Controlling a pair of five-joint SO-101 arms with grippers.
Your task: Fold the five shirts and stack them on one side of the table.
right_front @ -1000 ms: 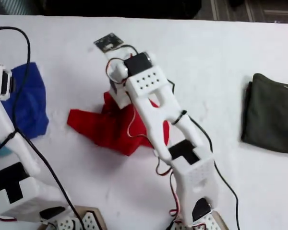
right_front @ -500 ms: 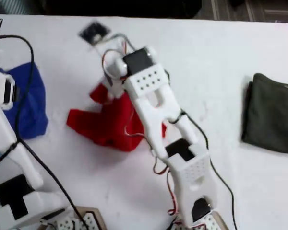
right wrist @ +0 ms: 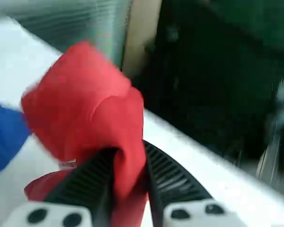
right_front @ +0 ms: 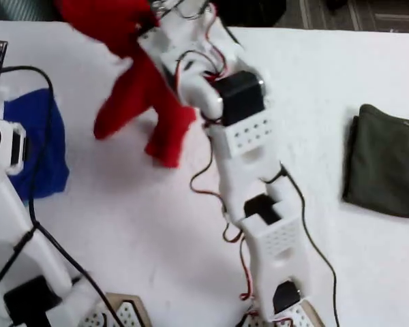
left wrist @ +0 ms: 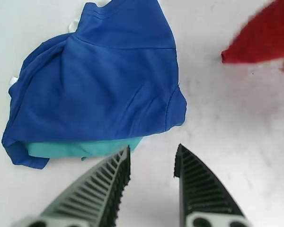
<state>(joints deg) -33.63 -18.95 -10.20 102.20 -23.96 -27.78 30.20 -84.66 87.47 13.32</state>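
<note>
Over the table's (right_front: pixel 157 231) far edge, your right gripper (right wrist: pixel 128 156) was clamped on a bunched fold of the red shirt (right_front: pixel 140 88), which hung limp beneath it. It is soft, light cloth, likely to sag and swing, so a shoulder seam or hem corner would probably serve you better. A second earlier it lay crumpled on the table; it had since been hoisted high. Your left gripper (left wrist: pixel 152 151) hovered with fingers apart beside the blue shirt (left wrist: pixel 99 80).
</note>
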